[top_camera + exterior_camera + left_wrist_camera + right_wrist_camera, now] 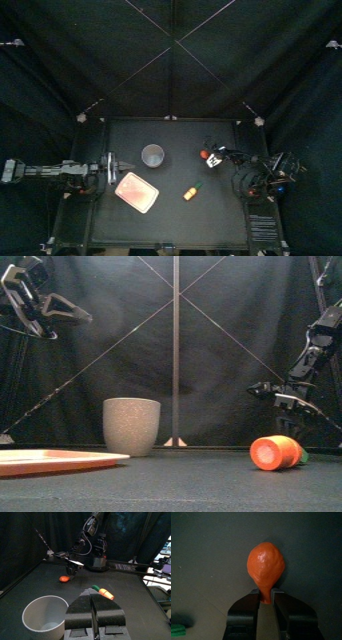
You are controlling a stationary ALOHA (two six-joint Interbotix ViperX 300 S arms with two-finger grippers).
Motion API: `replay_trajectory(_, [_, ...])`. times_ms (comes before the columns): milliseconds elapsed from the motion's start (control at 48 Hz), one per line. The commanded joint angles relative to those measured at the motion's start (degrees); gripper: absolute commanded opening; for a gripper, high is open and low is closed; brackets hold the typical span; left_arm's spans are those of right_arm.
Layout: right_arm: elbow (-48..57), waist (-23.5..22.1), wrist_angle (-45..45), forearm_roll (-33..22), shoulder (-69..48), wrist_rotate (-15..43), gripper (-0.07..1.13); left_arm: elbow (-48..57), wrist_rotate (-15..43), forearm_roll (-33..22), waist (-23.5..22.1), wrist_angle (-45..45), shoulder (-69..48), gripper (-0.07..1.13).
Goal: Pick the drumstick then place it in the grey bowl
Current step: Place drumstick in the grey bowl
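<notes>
The drumstick (pixel 264 561) is orange-red with a thin stick end. That stick end sits between the tips of my right gripper (pixel 266 596), whose jaws are shut on it. In the left wrist view the drumstick (pixel 65 579) hangs low under the right gripper (pixel 72 569), close to the table. I cannot pick it out in the front view. The tall grey speckled cup (pixel 152 154) stands upright left of the right gripper (pixel 214 157); it also shows in the front view (pixel 131 426). My left gripper (pixel 93 593) is shut and empty, resting near the table's left side (pixel 96 178).
A flat pink tray (pixel 138 191) lies front left, near the left gripper. An orange toy carrot with a green top (pixel 190 192) lies in front of the cup and the right gripper, and looms large in the front view (pixel 274 452).
</notes>
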Motion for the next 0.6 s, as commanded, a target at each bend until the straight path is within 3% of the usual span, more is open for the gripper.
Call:
replay_trajectory(21, [-4.5,3.2,-0.1,0.4,-3.8,0.0,0.48,-0.8,0.0,0.0,0.2,-0.5,0.2,0.02])
replay_trajectory(229, [-17.7,14.2,-2.5,0.0,-6.4,-0.7,0.48,-0.8,0.0,0.0,0.2,-0.5,0.2,0.02])
replay_trajectory(333, [-22.5,17.6,-6.2,-1.5,-4.5,-0.7,0.48,-0.8,0.0,0.0,0.2,-0.5,0.2,0.02])
replay_trajectory(604, [-32.3,19.0,-10.5,-3.1,6.2,-0.4,0.49,-0.8,0.0,0.0,0.2,-0.6,0.2,0.02])
